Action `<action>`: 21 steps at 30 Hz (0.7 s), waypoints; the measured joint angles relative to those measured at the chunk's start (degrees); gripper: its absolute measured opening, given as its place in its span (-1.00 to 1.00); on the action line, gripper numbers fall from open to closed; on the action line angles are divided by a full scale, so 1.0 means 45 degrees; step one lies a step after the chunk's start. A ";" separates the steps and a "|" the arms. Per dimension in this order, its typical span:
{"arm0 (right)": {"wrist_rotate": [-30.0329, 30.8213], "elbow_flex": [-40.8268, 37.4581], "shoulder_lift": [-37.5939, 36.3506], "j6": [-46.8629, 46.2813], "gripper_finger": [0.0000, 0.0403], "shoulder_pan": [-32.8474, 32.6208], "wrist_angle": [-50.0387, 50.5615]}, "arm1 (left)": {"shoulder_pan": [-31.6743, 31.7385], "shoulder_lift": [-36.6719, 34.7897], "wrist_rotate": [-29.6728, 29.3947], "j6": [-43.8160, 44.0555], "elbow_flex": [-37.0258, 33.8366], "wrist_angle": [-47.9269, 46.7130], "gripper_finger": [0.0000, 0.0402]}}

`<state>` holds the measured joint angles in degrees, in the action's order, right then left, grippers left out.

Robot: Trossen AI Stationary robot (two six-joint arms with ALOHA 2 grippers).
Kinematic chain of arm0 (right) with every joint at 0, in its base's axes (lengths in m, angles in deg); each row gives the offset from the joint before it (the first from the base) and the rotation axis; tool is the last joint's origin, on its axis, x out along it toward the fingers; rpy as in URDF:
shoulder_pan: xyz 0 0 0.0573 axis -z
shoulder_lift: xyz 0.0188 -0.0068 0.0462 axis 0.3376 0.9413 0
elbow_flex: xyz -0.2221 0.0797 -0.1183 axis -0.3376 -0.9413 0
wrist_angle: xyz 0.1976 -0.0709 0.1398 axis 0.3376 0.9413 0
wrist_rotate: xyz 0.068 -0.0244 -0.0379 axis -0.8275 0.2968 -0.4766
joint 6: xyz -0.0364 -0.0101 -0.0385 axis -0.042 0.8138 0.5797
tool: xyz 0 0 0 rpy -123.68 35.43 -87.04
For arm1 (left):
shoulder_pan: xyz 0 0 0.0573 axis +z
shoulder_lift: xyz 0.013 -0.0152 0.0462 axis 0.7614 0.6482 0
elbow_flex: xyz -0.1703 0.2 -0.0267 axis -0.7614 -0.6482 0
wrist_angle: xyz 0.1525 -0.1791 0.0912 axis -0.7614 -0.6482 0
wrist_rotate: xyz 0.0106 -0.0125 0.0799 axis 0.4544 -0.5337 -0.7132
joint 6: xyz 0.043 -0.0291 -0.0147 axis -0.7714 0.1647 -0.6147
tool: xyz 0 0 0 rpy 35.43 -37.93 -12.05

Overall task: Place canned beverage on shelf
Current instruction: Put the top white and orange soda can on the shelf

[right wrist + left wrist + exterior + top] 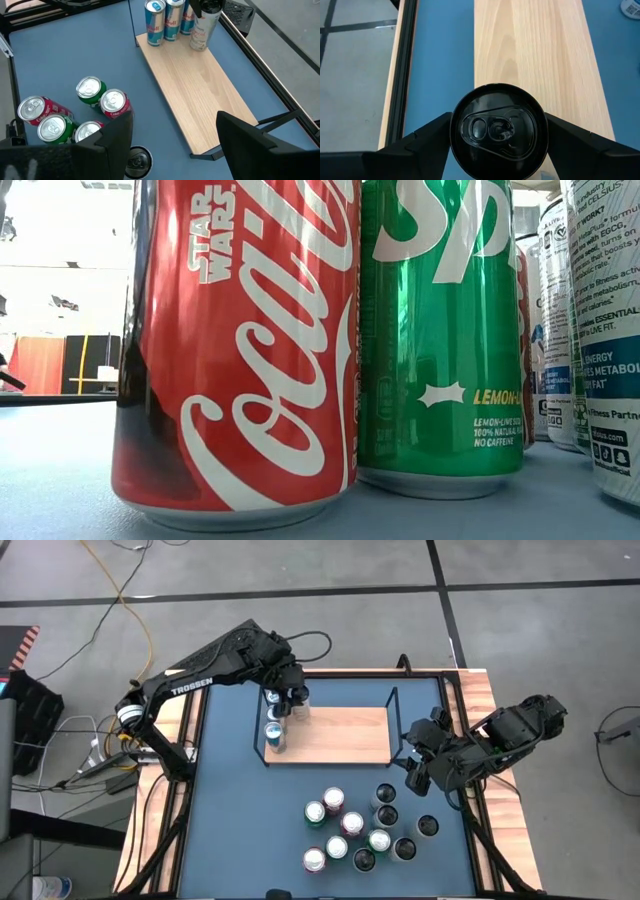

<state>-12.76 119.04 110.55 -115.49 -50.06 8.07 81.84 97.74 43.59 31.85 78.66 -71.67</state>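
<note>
In the high view, upper centre, the left end effector (pixel 291 695) sits over the left end of the shelf (pixel 340 735), hiding most of the black-topped can (pixel 499 131) beneath it. The left wrist view shows that can's dark lid between the two dark fingers (pixel 427 135), which flank it closely; whether they press its sides cannot be made out, and the can's body is hidden below its lid. The right wrist view, upper centre, shows it as a pale slim can standing on the board just beside three Red Bull cans (pixel 167 20), its top covered by the left end effector.

The right end effector (pixel 415 772) waits at the right of the desk (pixel 240 830), fingers spread apart with nothing between them.

The low view is filled by a Coca-Cola can (pixel 235 350) and a Sprite can (pixel 440 330); further white cans are cut off at the right edge.
</note>
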 joint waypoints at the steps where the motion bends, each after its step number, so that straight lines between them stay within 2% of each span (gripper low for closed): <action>1: -0.0003 0.0000 0.0000 0.0000 0.35 0.0000 0.0000 | 0.0000 0.0000 -0.0023 -0.0004 0.0000 -0.0061 0.36; 21: -0.0009 0.0000 0.0000 0.0041 0.35 0.0000 -0.0005 | 0.0000 -0.0015 0.0110 0.0233 0.0094 -0.0229 0.44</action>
<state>-12.80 119.04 110.55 -115.31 -50.06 8.05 81.84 97.67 44.09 32.90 79.09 -72.71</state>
